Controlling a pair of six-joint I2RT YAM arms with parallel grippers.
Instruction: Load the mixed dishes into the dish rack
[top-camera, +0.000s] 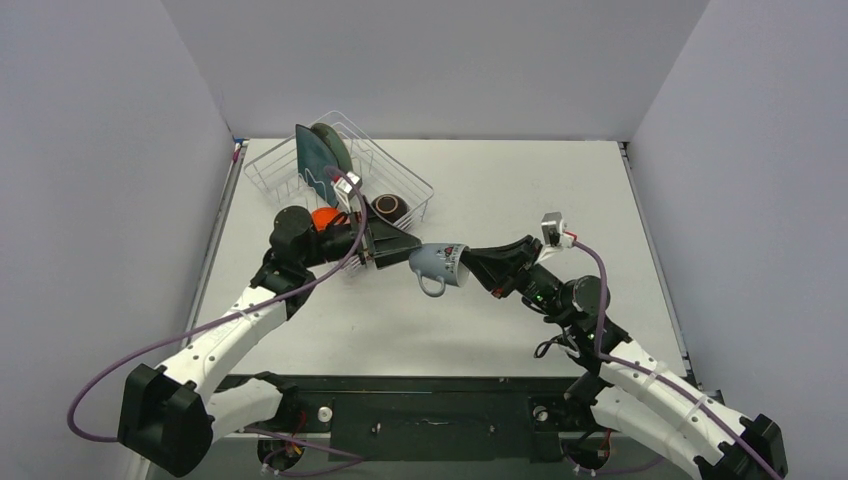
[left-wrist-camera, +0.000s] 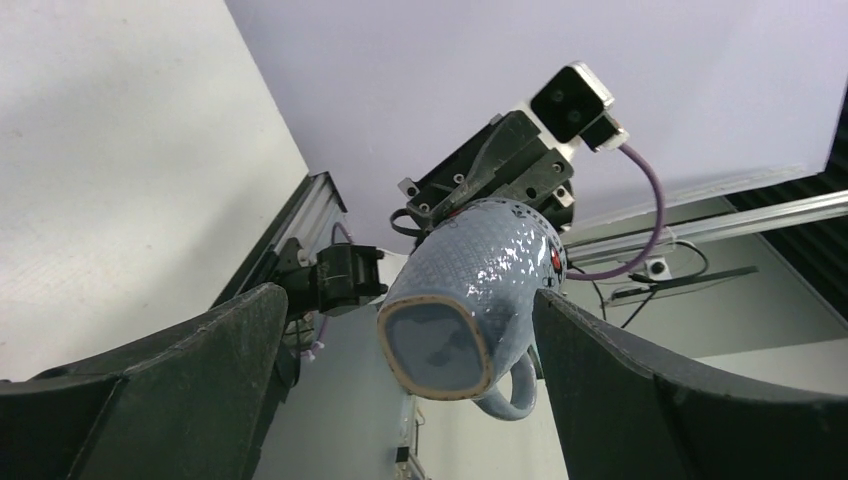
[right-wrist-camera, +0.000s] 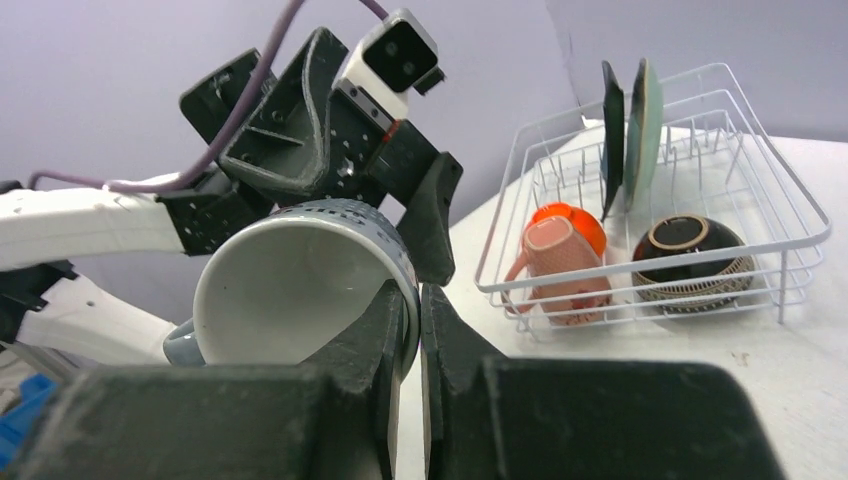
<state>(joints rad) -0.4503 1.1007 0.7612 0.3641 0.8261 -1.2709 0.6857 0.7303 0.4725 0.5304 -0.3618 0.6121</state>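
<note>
We see the grey-blue mug (top-camera: 440, 264) up in the air over the middle of the table (top-camera: 520, 190). It lies on its side with its handle turned toward the near side. The right gripper (top-camera: 476, 264) is pinched tight on the mug's wall at the rim, one finger inside and one outside. The left gripper (top-camera: 405, 248) has its fingers wide apart, one on each side of the mug's bottom end. We cannot tell if they touch it.

The dish rack (top-camera: 268, 172) sits at the far left. The pink mug (right-wrist-camera: 560, 265), the orange-red bowl (right-wrist-camera: 565, 218) and the brown bowl (right-wrist-camera: 690, 250) are inside it.

We think the grey-blue mug is hard and a bit heavy, and its shiny skin looks slippery. It would break if it fell. A good place to hold it is across the round body near the bottom, or on the wall at the rim. We would squeeze it firmly there before the other side lets go.
</note>
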